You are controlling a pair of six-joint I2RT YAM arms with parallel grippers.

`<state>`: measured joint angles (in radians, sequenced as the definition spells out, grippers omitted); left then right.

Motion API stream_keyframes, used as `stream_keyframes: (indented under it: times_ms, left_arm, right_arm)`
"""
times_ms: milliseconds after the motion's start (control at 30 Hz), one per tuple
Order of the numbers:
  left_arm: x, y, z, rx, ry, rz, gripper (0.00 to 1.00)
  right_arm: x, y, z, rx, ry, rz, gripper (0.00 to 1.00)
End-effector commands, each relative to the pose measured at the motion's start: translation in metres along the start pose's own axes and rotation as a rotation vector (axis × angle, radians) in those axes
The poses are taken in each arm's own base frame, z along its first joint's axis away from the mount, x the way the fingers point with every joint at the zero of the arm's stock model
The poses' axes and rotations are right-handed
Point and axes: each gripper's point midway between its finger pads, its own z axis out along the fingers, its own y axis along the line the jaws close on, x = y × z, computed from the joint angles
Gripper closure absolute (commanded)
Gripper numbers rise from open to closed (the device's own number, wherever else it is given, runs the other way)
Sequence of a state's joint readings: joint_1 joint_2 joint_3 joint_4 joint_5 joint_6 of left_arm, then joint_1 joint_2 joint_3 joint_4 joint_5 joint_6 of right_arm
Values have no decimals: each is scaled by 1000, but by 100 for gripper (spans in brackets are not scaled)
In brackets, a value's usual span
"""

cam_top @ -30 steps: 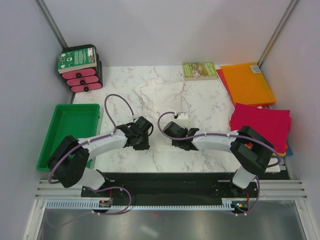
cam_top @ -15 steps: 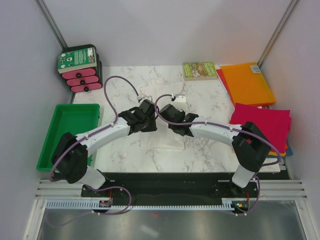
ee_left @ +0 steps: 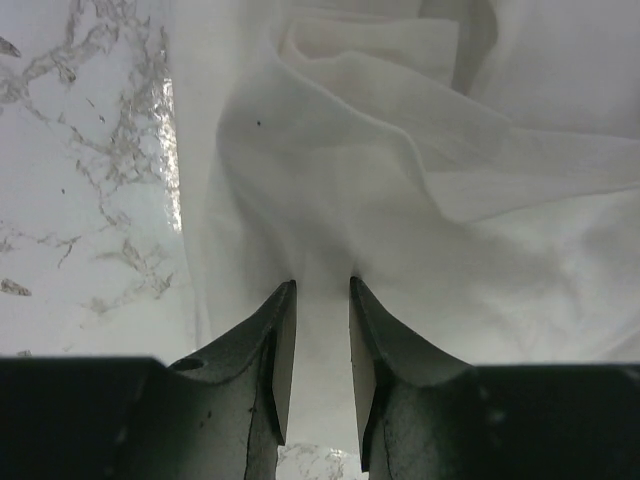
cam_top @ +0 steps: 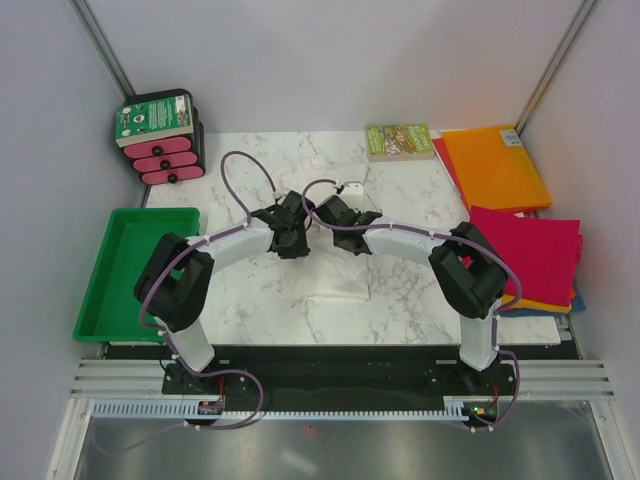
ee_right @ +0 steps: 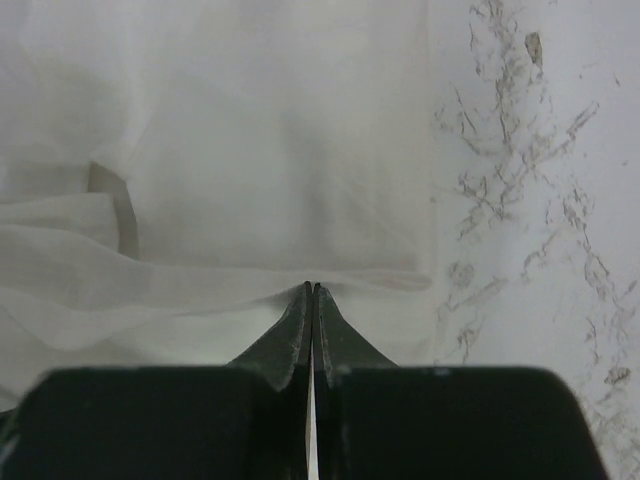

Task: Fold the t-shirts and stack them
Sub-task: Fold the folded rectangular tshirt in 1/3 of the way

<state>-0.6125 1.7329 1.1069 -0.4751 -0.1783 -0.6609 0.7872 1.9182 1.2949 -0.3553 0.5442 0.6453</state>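
Pinching white t-shirt [cam_top: 330, 280] at 12 o'clock edge: right gripper [ee_right: 312, 288] clamped tight, left gripper [ee_left: 322, 285] narrowly parted round bunched cloth, probably laying fold.

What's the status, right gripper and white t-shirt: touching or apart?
Touching. The right wrist view shows the right gripper, jaws shut, pinching a fold of the white t-shirt at its tips, with creases running out from the pinch.

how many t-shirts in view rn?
3 plainly: white t-shirt crumpled mid-table, orange t-shirt back right, magenta t-shirt at the right edge. An orange sliver and a blue sliver peek from under the magenta one, so more are likely hidden.
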Motion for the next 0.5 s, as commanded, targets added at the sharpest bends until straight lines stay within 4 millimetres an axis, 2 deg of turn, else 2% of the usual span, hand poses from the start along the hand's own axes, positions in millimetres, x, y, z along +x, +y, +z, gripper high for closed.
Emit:
stream_keyframes:
  times_ms: [0, 33, 100, 133, 333, 400, 467]
  left_arm:
    - [-7, -10, 7, 30, -11, 30, 65]
    - [-3, -8, 10, 26, 1, 32, 65]
    - [1, -6, 13, 19, 13, 30, 65]
    - [4, -4, 15, 16, 18, 29, 65]
    - [8, 1, 19, -7, 27, 35, 65]
    - [7, 4, 18, -19, 20, 31, 65]
    - [4, 5, 16, -27, 7, 30, 64]
  right_arm:
    - [-30, 8, 22, -14, -23, 15, 100]
    - [-24, 6, 32, -4, -3, 6, 100]
    - [-29, 4, 42, 3, 9, 16, 100]
    - [-25, 2, 50, 16, 20, 12, 100]
    - [-36, -18, 83, 60, 41, 59, 100]
    - [-53, -19, 87, 58, 16, 57, 100]
    - [-71, -15, 84, 43, -24, 48, 100]
